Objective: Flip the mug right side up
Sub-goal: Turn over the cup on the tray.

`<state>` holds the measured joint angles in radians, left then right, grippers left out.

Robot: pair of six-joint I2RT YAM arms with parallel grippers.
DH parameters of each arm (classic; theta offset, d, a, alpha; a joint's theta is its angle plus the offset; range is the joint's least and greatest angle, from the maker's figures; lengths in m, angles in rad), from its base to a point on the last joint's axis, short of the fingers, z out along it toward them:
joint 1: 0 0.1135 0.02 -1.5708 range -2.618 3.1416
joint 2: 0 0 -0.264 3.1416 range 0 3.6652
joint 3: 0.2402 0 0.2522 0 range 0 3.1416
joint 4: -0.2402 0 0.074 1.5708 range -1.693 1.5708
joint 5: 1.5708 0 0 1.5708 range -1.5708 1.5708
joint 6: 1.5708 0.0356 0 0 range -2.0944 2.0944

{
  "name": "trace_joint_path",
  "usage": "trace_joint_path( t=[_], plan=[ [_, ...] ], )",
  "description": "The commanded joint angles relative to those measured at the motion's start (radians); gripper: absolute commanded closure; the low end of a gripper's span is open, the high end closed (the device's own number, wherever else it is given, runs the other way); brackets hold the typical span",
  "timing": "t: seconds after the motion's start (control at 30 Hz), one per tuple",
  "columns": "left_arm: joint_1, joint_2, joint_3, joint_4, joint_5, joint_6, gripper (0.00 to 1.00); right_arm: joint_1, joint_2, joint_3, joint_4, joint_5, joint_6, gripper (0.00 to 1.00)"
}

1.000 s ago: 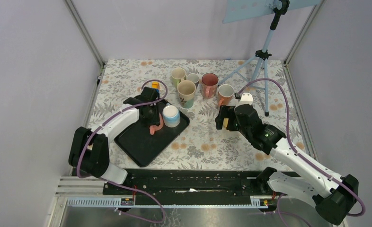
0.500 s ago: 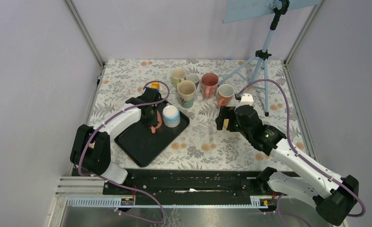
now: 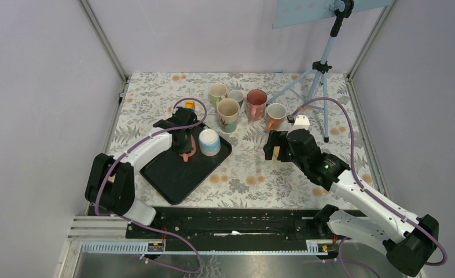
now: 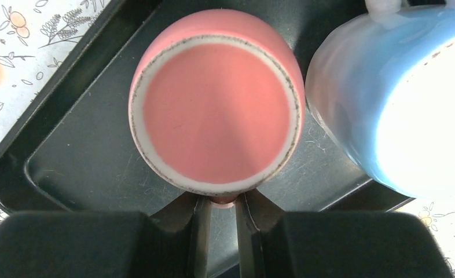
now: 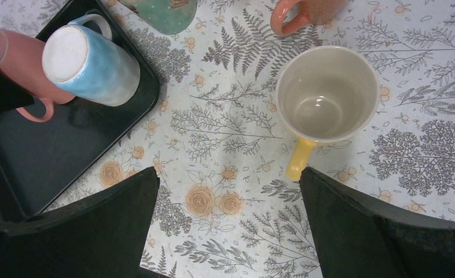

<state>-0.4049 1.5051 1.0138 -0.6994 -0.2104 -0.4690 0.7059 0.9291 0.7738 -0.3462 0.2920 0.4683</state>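
The left gripper (image 4: 222, 209) is narrowed onto the handle (image 4: 222, 200) of the pink mug (image 4: 216, 113), which stands base-up on the black tray (image 4: 86, 168), at the upper centre of the left wrist view. Only a thin pinch on the handle's edge shows, so the mug will probably swing or slip out as it is lifted and rolled over. The blue mug (image 4: 399, 98), also base-up, sits just beside it at the right of the frame. A wide turn is likely to knock it or catch the tray's rim.

The tray holds only these two mugs, and their insides are hidden. The right gripper (image 5: 228, 179) hangs wide open and holds nothing. The cream mug with a yellow handle (image 5: 326, 95), at the upper right of its view, is upright and empty.
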Motion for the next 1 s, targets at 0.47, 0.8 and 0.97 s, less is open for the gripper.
trace_joint_path(
  t=[0.47, 0.8, 0.97],
  plan=[
    [-0.003, -0.210, -0.025, 0.118, -0.016, -0.063, 1.00, -0.003, 0.016, 0.006, 0.099, -0.159, 0.079, 0.00],
    [0.005, -0.273, 0.088, 0.103, 0.140, -0.140, 1.00, -0.003, 0.086, -0.022, 0.392, -0.465, 0.271, 0.00],
    [0.005, -0.279, 0.168, 0.072, 0.188, -0.152, 1.00, -0.003, 0.179, -0.043, 0.606, -0.600, 0.369, 0.00]
  ],
)
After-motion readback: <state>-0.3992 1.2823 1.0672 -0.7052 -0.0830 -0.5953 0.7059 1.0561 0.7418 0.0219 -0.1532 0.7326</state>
